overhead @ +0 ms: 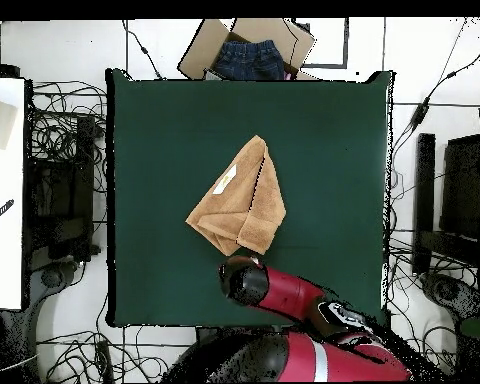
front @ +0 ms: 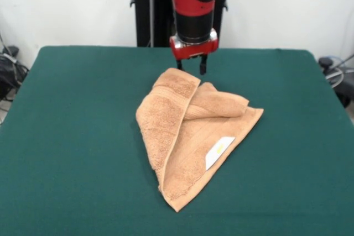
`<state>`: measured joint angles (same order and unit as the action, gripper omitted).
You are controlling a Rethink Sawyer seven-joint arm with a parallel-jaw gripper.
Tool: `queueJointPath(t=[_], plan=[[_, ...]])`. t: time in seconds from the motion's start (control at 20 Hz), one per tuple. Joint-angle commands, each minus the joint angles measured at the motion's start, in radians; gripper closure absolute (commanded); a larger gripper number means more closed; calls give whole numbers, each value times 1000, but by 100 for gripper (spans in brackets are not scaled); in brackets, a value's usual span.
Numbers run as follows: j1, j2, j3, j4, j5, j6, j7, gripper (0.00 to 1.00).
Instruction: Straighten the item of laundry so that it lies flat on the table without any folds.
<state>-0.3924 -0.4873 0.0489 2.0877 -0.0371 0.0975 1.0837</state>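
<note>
Beyond one edge in your overhead view sits an open cardboard box [overhead: 246, 48] holding folded blue jeans [overhead: 248, 60]. Tangled black cables [overhead: 64, 125] sprawl across the white floor on both sides. A white panel [overhead: 2, 190] runs along the picture's left edge, and dark equipment [overhead: 454, 195] stands at the right.

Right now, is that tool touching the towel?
Cannot tell. In the front view the tool hangs just behind the towel; overhead, the arm hides the spot.
</note>
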Motion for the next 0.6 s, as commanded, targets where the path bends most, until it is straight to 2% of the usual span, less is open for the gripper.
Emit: queueJointPath(t=[0.05, 0.4, 0.6], plan=[[24, 84, 8, -139, 84, 59, 238, 0], [37, 115, 1, -214, 139, 169, 233, 0], [15, 147, 19, -257, 163, 226, 222, 0]])
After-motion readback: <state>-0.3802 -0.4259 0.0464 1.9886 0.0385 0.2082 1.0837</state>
